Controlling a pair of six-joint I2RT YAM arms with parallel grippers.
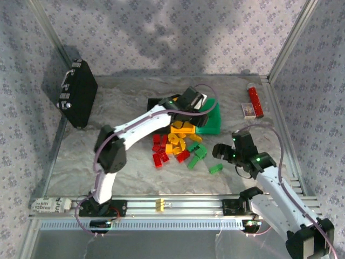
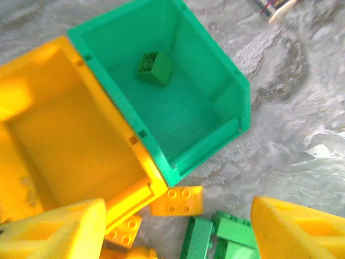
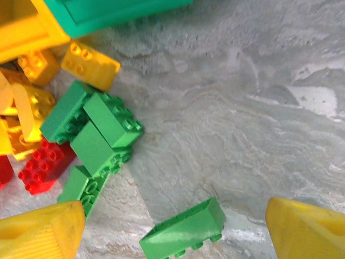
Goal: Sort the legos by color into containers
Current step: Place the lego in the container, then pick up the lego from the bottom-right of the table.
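My left gripper [image 2: 178, 237] hangs open over the near corners of the yellow bin [image 2: 64, 145] and the green bin [image 2: 240, 102], where a single green brick [image 2: 154, 67] lies. A yellow brick [image 2: 177, 200] and green bricks [image 2: 215, 237] lie below its fingers. The mixed pile of red, yellow and green legos [image 1: 178, 143] sits in front of the bins, with the black bin [image 1: 155, 102] behind the left arm. My right gripper [image 3: 175, 237] stands open over a lone green brick [image 3: 183, 229] on the table, apart from a green cluster [image 3: 94, 135].
A black briefcase [image 1: 78, 93] leans at the back left. A red tube [image 1: 255, 101] and a small box [image 1: 248, 110] lie at the back right. The aluminium rail [image 1: 188, 205] with its pale yellow clip [image 1: 159, 204] runs along the near edge.
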